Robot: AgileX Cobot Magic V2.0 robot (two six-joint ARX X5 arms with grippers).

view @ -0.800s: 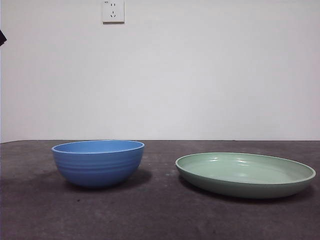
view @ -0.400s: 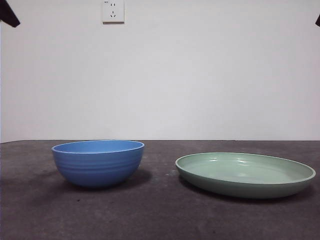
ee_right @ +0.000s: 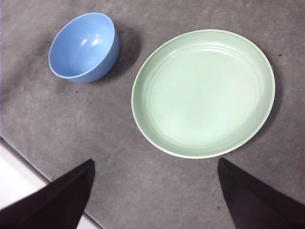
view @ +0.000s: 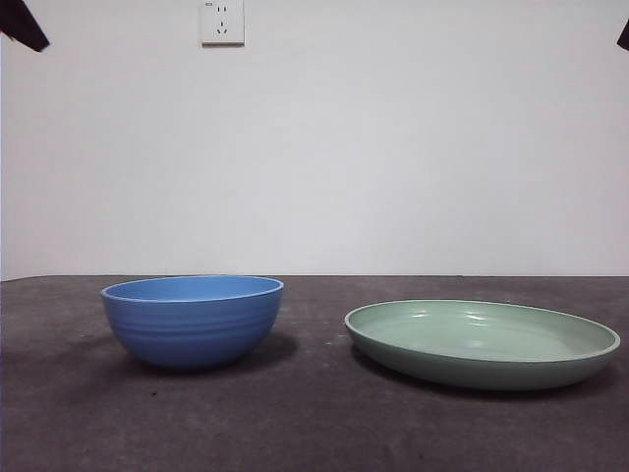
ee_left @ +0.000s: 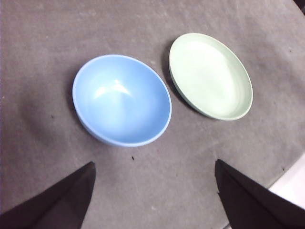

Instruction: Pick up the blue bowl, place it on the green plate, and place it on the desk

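The blue bowl (view: pixel 193 321) stands upright on the dark tabletop (view: pixel 295 423), empty. The green plate (view: pixel 482 343) lies flat on the same surface beside it, near but not touching, a strip of bare tabletop between them. The plate is also empty.

The left gripper (ee_left: pixel 152 191) hangs high above the tabletop, its two black jaws spread wide and holding nothing. From its wrist camera the blue bowl (ee_left: pixel 122 99) sits just beyond the jaws with the green plate (ee_left: pixel 210 75) next to it.

The right gripper (ee_right: pixel 155 193) is likewise raised well above the tabletop, jaws spread apart and empty. Its wrist camera looks down mostly on the green plate (ee_right: pixel 203 93), with the blue bowl (ee_right: pixel 84 46) off to one side.

In the front view only a black tip shows at each top corner. A white wall socket (view: pixel 222 22) sits on the pale wall behind.
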